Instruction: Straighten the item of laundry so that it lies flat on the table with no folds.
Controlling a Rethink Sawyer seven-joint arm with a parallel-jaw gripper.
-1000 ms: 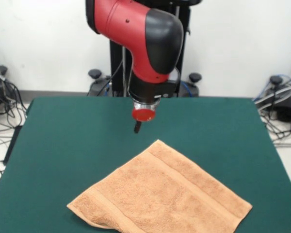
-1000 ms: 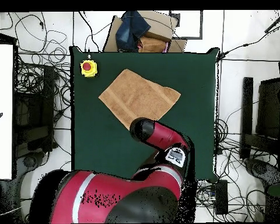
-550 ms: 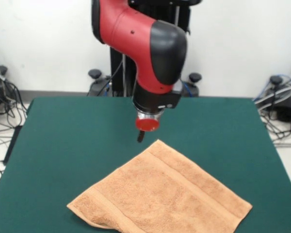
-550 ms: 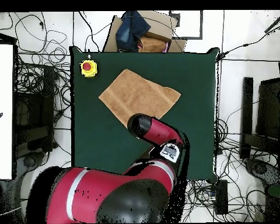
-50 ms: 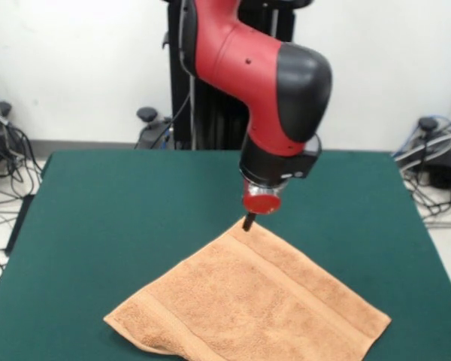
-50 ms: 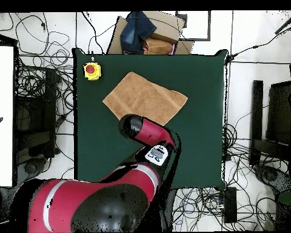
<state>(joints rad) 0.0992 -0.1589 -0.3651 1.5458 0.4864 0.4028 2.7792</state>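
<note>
Towel (image 5: 248, 304) sits low in the middle of the front view, turned like a diamond on the green worktop (image 5: 113, 210). One corner points up toward the middle of the frame. The bottom corner runs off the lower edge, so I cannot see all of it. From above, the towel (image 6: 145, 101) lies in the upper middle of the worktop (image 6: 205, 145), and the arm covers its lower corner. A yellow box with a red button (image 6: 91, 70) sits near the worktop's upper left corner in that view, apart from the towel.

The towel looks mostly flat. Its edge at the lower left of the front view looks a bit thick and rolled, so there may be a fold there. I cannot be sure.

The claw (image 5: 248, 222) hangs just above the towel's top corner, in the middle of the front view. Only a thin dark tip shows under the red round part. I cannot tell if it is open or closed, but it is not holding anything. It does not look like it has the towel.

I think the step now is coming down to the corner to grab it. Next, the claw would need to go down a little more, pinch only that corner, and pull it gently away from the rest so the cloth is smooth. Pulling too hard could slide the whole towel.
</note>
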